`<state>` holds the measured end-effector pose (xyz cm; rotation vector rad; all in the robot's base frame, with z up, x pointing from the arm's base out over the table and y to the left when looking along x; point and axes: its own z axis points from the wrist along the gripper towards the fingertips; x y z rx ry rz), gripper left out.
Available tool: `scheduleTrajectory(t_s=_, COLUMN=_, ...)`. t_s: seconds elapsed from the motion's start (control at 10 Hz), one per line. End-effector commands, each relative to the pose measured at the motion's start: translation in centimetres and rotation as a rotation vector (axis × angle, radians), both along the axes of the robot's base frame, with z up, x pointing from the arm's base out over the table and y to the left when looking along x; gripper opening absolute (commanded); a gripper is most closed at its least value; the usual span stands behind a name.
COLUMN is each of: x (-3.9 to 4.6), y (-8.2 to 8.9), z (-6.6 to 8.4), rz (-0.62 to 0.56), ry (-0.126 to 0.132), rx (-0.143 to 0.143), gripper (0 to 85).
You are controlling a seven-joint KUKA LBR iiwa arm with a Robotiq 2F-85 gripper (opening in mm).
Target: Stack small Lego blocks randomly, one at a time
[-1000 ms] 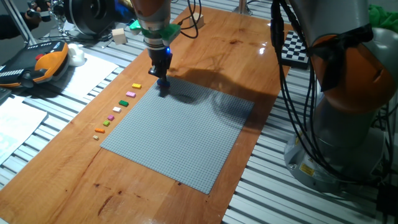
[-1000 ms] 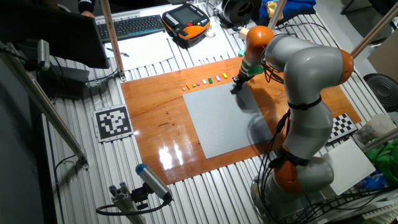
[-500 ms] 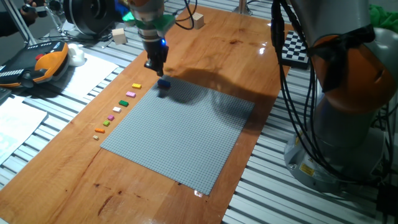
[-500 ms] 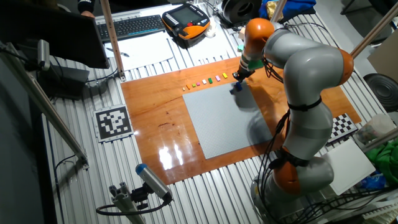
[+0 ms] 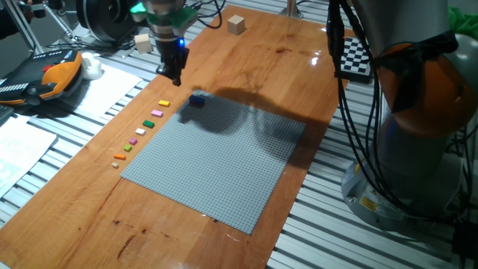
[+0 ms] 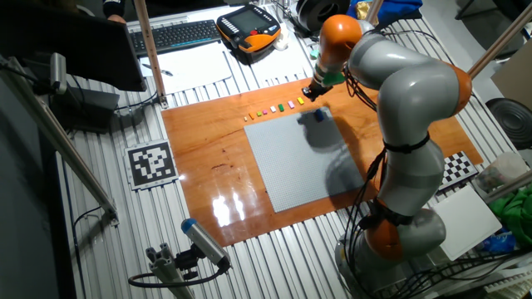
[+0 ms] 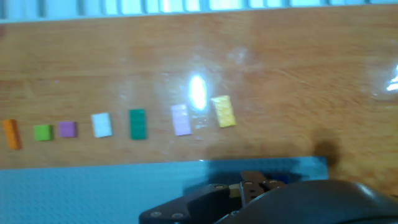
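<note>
Release looks complete: the blue brick [image 5: 197,99] now sits alone on the far corner of the grey baseplate [image 5: 216,161], while a second ago the gripper [image 5: 173,75] was pressed down on that same spot. Since then the arm has lifted and swung away toward the row of loose bricks, so the gripper hangs clear above the wooden table [image 5: 89,202], just beyond the baseplate's edge. It carries nothing that I can see, and its jaws are together; the hand view shows the gripper only at the bottom, below the bricks and the baseplate's edge.

Farther out, the row of small Lego blocks waits on the wood beside the baseplate: yellow [image 7: 223,111] nearest the hand's line, then pink [image 7: 181,119], green [image 7: 137,124], white [image 7: 101,124], purple [image 7: 67,129], a lighter green [image 7: 42,132] and orange [image 7: 10,134]. My reading is that the first brick is placed as the stack's base and the arm is heading for the next one, probably the yellow.
</note>
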<state>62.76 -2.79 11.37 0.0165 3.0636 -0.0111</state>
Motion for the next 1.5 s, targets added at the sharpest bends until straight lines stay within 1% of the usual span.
scheduleTrajectory(t_s=0.0, x=0.23, y=0.3, z=0.1, rz=0.012, ry=-0.01, rx=-0.016, gripper=17.0)
scheduleTrajectory(t_s=0.1, x=1.12, y=0.7, z=0.5, rz=0.038, ry=0.003, rx=-0.029, gripper=34.0)
scheduleTrajectory(t_s=0.2, x=1.89, y=0.6, z=0.5, rz=0.048, ry=0.014, rx=-0.023, gripper=34.0)
scheduleTrajectory(t_s=0.4, x=3.63, y=0.5, z=-0.6, rz=0.071, ry=0.012, rx=-0.002, gripper=34.0)
scheduleTrajectory(t_s=0.5, x=4.77, y=0.6, z=-1.2, rz=0.084, ry=0.013, rx=0.002, gripper=34.0)
scheduleTrajectory(t_s=0.6, x=5.37, y=0.7, z=-1.6, rz=0.091, ry=0.015, rx=0.003, gripper=34.0)
scheduleTrajectory(t_s=0.8, x=5.76, y=0.8, z=-2.3, rz=0.1, ry=0.015, rx=-0.008, gripper=34.0)
scheduleTrajectory(t_s=0.9, x=5.9, y=0.6, z=-3.0, rz=0.109, ry=0.018, rx=-0.027, gripper=34.0)
scheduleTrajectory(t_s=1.1, x=6.12, y=0.2, z=-4.4, rz=0.122, ry=0.018, rx=-0.022, gripper=34.0)
scheduleTrajectory(t_s=1.2, x=6.12, y=0.2, z=-4.9, rz=0.126, ry=0.023, rx=-0.013, gripper=34.0)
scheduleTrajectory(t_s=1.3, x=5.9, y=0.2, z=-5.4, rz=0.132, ry=0.025, rx=-0.012, gripper=17.0)
scheduleTrajectory(t_s=1.4, x=5.57, y=0.4, z=-5.9, rz=0.135, ry=0.021, rx=-0.017, gripper=17.0)
